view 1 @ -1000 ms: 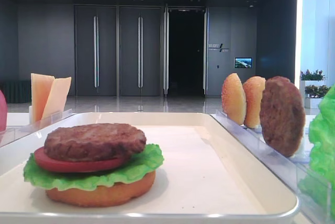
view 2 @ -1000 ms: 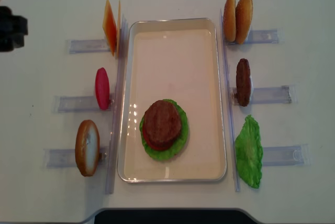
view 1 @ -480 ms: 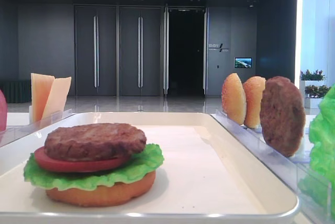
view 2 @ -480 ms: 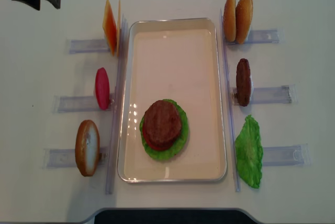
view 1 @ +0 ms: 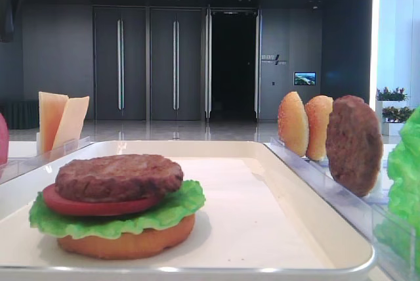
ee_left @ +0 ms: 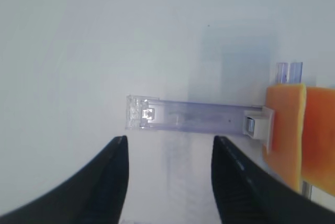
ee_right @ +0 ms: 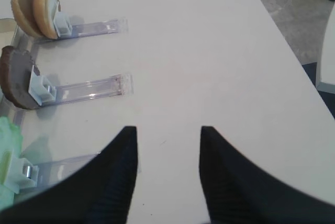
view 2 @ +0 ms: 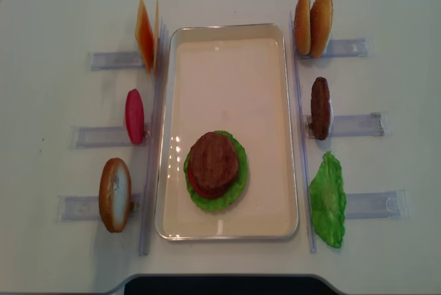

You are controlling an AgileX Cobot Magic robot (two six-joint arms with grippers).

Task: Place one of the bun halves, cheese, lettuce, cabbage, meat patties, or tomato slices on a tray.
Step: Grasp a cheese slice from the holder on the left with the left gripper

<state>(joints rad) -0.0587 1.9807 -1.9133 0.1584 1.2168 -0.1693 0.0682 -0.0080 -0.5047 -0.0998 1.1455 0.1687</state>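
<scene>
Left end effector [ee_left: 168, 182] hovers released over the desk [ee_left: 78, 51] beside upright cheese [ee_left: 285, 130]; right end effector [ee_right: 167, 177] seemingly released too.

You can see a big white surface [view 2: 55, 5] under everything. Clear plastic racks [view 2: 358, 124] lie flat on it in two rows, three on each side. Look far back and you see tall dark doors [view 1: 147, 64], a small lit screen [view 1: 304, 79], and flowering plants [view 1: 392, 94] at the right edge.
</scene>
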